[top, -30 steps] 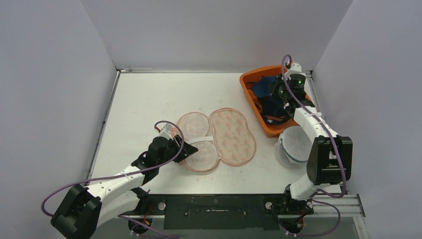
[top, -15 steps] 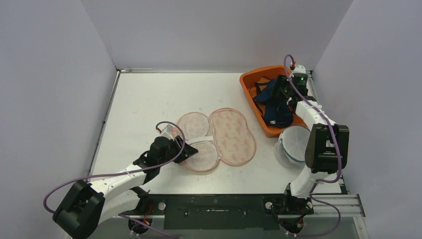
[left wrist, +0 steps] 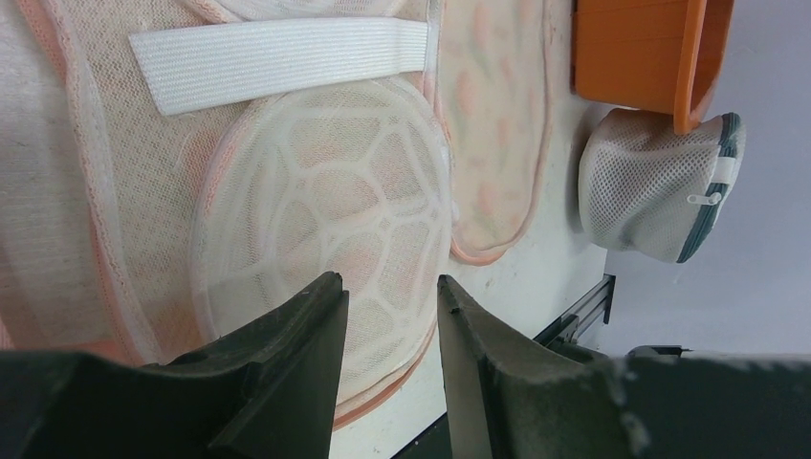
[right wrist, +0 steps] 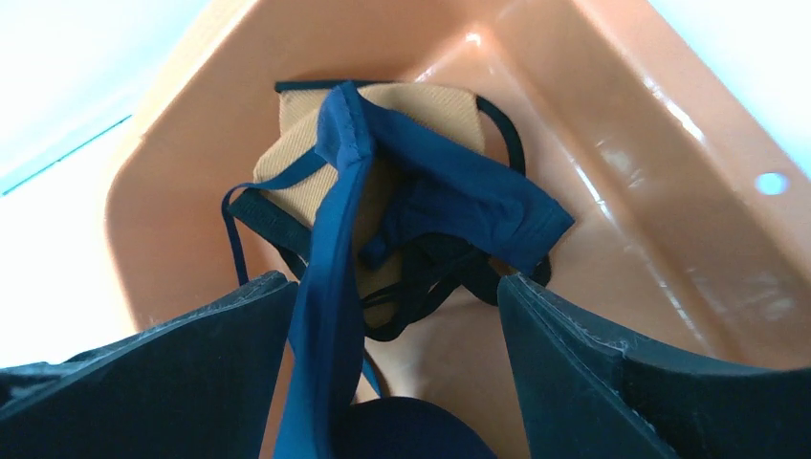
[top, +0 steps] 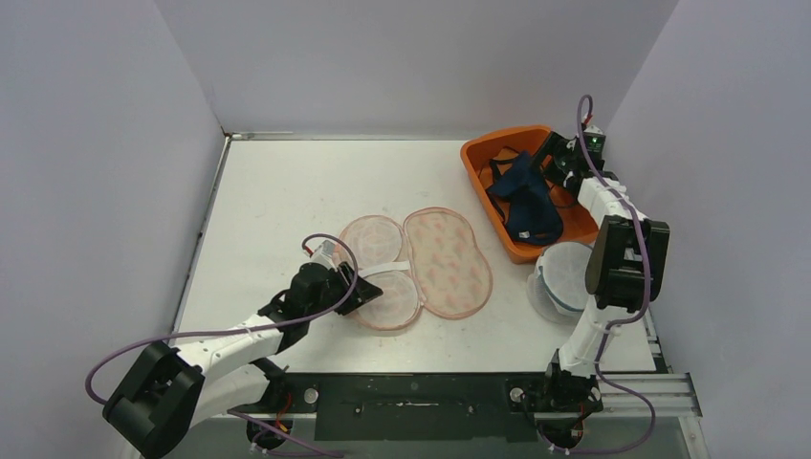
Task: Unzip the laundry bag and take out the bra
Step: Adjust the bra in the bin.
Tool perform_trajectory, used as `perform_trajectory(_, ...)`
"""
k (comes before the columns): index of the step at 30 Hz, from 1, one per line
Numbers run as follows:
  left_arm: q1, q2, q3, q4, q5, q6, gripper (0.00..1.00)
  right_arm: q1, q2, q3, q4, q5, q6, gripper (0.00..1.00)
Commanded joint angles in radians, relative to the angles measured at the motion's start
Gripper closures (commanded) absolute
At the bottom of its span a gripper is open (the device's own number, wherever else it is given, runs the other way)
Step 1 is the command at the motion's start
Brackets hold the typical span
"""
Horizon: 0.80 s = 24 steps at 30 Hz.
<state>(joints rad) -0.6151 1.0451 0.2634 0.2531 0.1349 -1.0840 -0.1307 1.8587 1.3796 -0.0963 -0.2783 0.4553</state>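
The pink mesh laundry bag lies opened flat in the middle of the table, its white domed cup and elastic strap showing. The navy bra lies heaped in the orange bin, apart from the bag. My right gripper hovers over the bin's far right side, open, with the bra below and one blue strap running up past its left finger. My left gripper sits at the bag's near left cup, its jaws partly apart with nothing between them.
A white mesh pouch with grey trim stands just in front of the orange bin, also in the left wrist view. Grey walls enclose the table on three sides. The metal rail runs along the near edge.
My right gripper has opened and let go of the bra, then drawn back toward the bin's far right corner. The bra now lies spread in the bin. The left arm has barely moved.
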Motion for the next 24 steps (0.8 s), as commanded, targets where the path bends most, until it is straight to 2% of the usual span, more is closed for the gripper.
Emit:
perform_trajectory(1, -0.01, 0.024, 0.02, 0.074, -0.009, 0.007, 0.62, 0.003, 0.053, 0.089, -0.034, -0.099, 0.089, 0.21)
perform_trajectory(4, -0.015, 0.037, 0.02, 0.083, -0.011, 0.004, 0.62, 0.004, 0.078, 0.112, -0.027, -0.126, 0.106, 0.24)
perform_trajectory(6, -0.017, 0.043, 0.02, 0.085, -0.013, 0.001, 0.62, 0.003, 0.09, 0.117, 0.003, -0.152, 0.126, 0.29)
perform_trajectory(7, -0.018, 0.046, 0.02, 0.085, -0.014, 0.0, 0.62, 0.003, 0.098, 0.121, 0.014, -0.167, 0.139, 0.36)
perform_trajectory(10, -0.019, 0.056, 0.023, 0.085, -0.012, -0.002, 0.62, 0.001, 0.102, 0.123, 0.029, -0.171, 0.15, 0.67)
perform_trajectory(13, -0.02, 0.059, 0.027, 0.085, -0.011, -0.003, 0.62, 0.002, 0.069, 0.083, 0.072, -0.158, 0.148, 0.82)
perform_trajectory(18, -0.03, 0.073, 0.034, 0.099, -0.003, -0.013, 0.62, 0.01, -0.017, 0.01, 0.146, -0.17, 0.081, 0.94)
perform_trajectory(24, -0.038, 0.076, 0.033, 0.099, -0.009, -0.012, 0.62, 0.012, -0.11, -0.114, 0.338, -0.267, 0.018, 0.95)
